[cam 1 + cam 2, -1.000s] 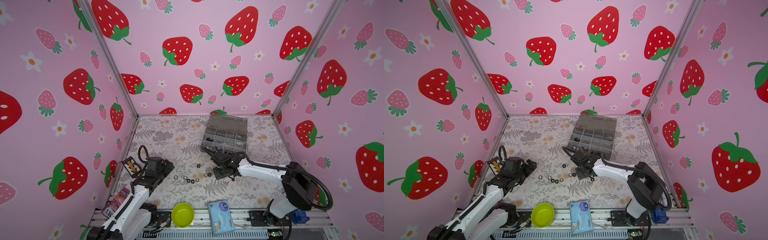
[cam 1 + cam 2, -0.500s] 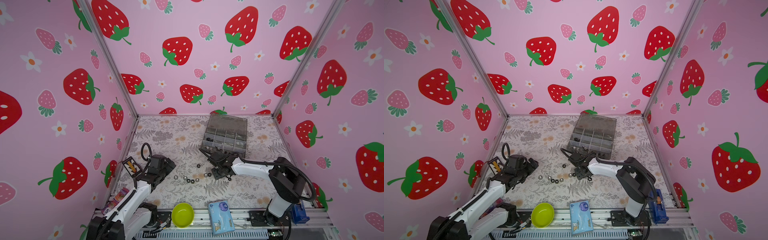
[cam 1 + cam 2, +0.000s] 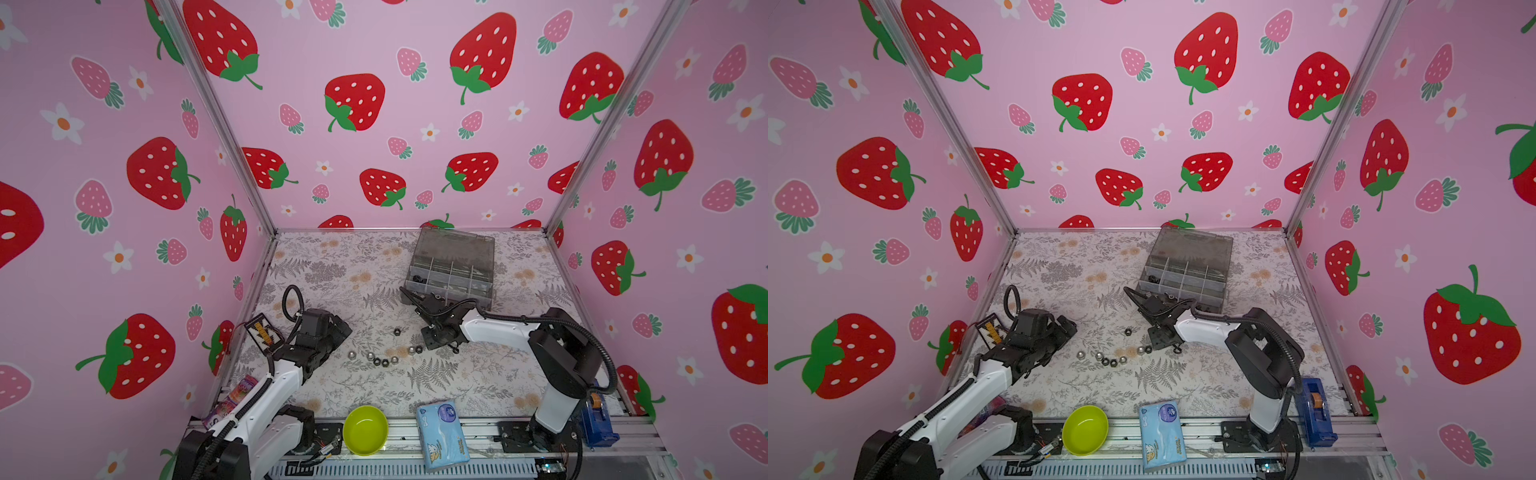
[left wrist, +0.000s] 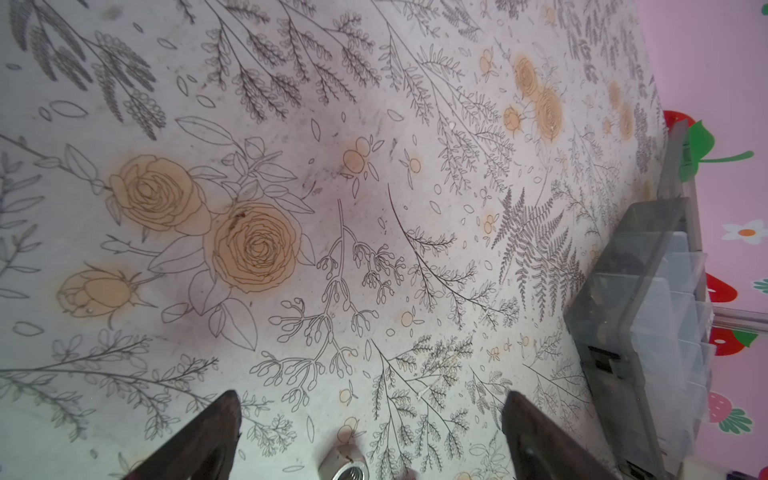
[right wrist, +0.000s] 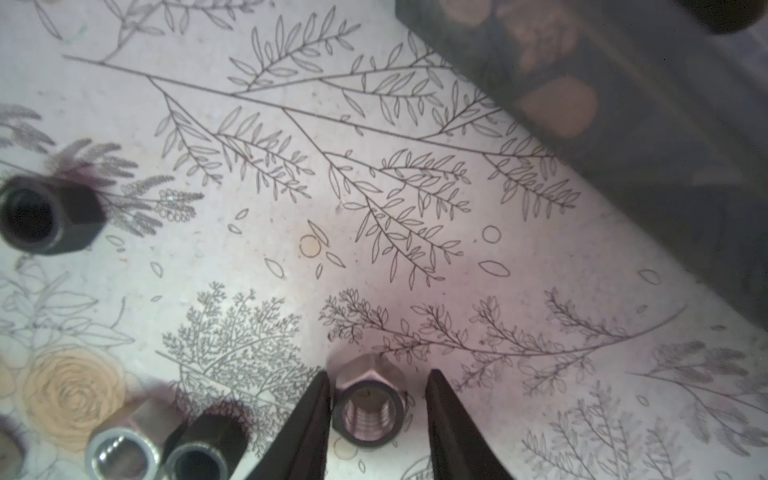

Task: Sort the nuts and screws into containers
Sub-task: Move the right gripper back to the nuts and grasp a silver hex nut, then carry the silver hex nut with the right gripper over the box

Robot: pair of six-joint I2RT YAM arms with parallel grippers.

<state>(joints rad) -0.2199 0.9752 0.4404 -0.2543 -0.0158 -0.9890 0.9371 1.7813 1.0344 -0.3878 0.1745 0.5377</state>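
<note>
Right gripper point(image 5: 378, 374), not yet clamped, straddles a silver nut point(image 5: 368, 405) lying near the organizer box point(image 5: 665, 187), touching one side only, so uneven closing may flick it out sideways.

A lime-green round plastic bowl point(image 3: 365, 430) sits at the near edge of the floral-printed tabletop point(image 3: 332, 266), well apart from the left pincer point(image 4: 370, 392) and the right pincer point(image 5: 378, 372). Just beside it, on the right pincer's side, lies a light-blue soft tissue pack point(image 3: 442, 434). A blue tape dispenser point(image 3: 596, 419) stands further out that way. Around all this rise pink strawberry-patterned walls point(image 3: 374, 124).
</note>
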